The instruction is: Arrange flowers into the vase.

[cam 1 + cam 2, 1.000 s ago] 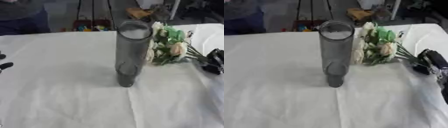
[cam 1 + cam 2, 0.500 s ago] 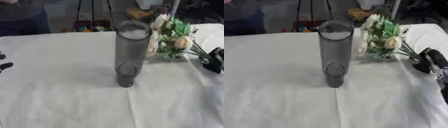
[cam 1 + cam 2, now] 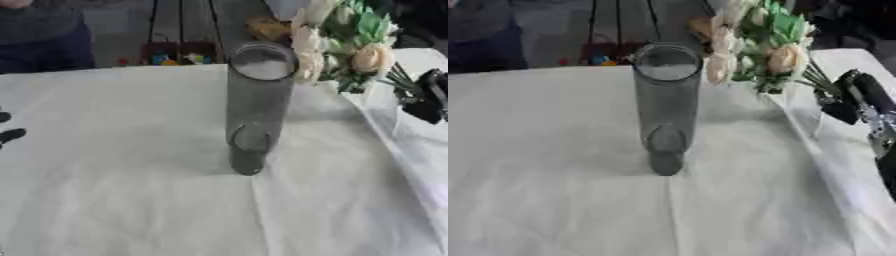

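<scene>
Currently, step in hand: carrying the flowers (image 3: 337, 45) toward the vase (image 3: 254, 105); by the look of it they are off the worktop (image 3: 131, 190) and not yet in the vase.
Right hand: the right hand (image 3: 846, 102) comes in from the right edge and is closed round the stems (image 3: 820, 82), which run from it up and left to the blooms.
Left hand: only dark fingertips of the left hand (image 3: 7, 127) show at the left edge, apart from everything; whether they are curled or relaxed cannot be told.
Flowers: 1 bunch of cream and pale peach blooms with green leaves, tilted, heads up and to the left, just beside the vase's rim on its right and slightly behind it.
Vase: a tall grey see-through cylinder, upright near the middle of the white-covered worktop, its round mouth open and nothing visible inside.
Progress: judged early to middle; the bunch is gripped and lifted, but no stem has entered the mouth.
Next move calls for: swinging the bunch so the stem ends, now at the hand's side, point downward over the mouth, then lowering them inside.
Risk: the vase is tall and narrow, so a sideways knock from blooms or hand could tip it.
Unclear: how many stems the bunch holds.
</scene>
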